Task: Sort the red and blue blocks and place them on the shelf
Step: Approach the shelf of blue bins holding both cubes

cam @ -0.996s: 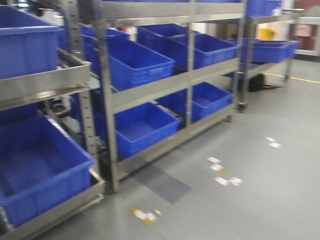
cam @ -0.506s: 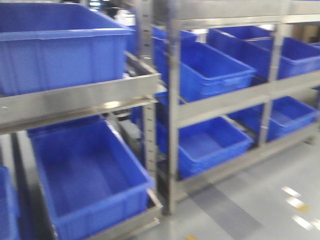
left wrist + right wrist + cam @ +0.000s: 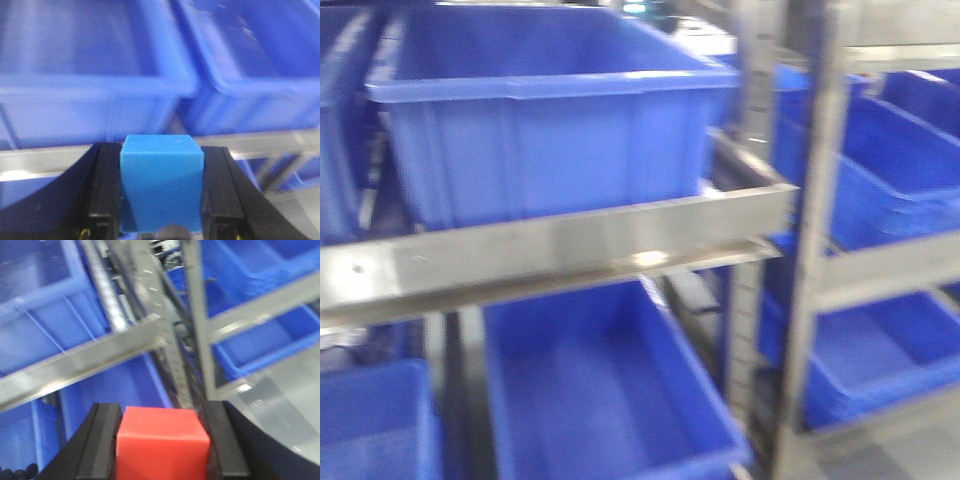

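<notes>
In the left wrist view a blue block [image 3: 162, 180] sits clamped between the black fingers [image 3: 107, 190] of my left gripper [image 3: 162, 155], which is shut on it. The right wrist view shows a red block [image 3: 161, 442] held the same way in my right gripper [image 3: 161, 412]. The steel shelf stands close in front, its flat front rail [image 3: 550, 250] crossing the front view, also seen as the rail [image 3: 260, 142] behind the blue block and the slanted rail [image 3: 85, 360] beyond the red block. Neither gripper shows in the front view.
Large blue bins fill the rack: an upper bin [image 3: 550, 110], a lower bin [image 3: 600, 400], and more bins [image 3: 880, 350] on the neighbouring rack to the right. Steel uprights [image 3: 810, 250] separate the bays. Grey floor [image 3: 285, 400] lies at the lower right.
The front view has swung left and closer: the rack with its front rail and upper bin has slid rightward and now fills the frame, and the grey floor has shrunk to a small patch.
</notes>
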Motion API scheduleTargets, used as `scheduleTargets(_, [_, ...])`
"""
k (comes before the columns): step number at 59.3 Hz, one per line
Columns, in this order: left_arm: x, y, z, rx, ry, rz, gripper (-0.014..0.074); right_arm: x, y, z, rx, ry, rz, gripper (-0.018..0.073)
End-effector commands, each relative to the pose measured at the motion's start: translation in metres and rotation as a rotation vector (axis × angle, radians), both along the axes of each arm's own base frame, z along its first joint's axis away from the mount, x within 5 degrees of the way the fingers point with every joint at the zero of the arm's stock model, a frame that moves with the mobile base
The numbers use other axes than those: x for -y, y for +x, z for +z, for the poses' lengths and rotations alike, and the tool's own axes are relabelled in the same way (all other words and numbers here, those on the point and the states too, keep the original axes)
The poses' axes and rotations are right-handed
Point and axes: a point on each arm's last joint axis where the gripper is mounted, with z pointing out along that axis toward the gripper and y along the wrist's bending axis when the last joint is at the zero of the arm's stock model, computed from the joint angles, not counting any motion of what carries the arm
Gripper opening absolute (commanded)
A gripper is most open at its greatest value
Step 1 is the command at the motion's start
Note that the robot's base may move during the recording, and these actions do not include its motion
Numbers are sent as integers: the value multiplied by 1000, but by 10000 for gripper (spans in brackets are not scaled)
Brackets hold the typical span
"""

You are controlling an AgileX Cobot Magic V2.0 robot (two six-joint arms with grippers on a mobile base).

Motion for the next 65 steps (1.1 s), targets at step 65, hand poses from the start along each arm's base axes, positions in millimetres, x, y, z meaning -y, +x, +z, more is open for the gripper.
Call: scheduleTargets(65, [0,1,17,111,-16,2,128,0,2,18,123,-6,3,52])
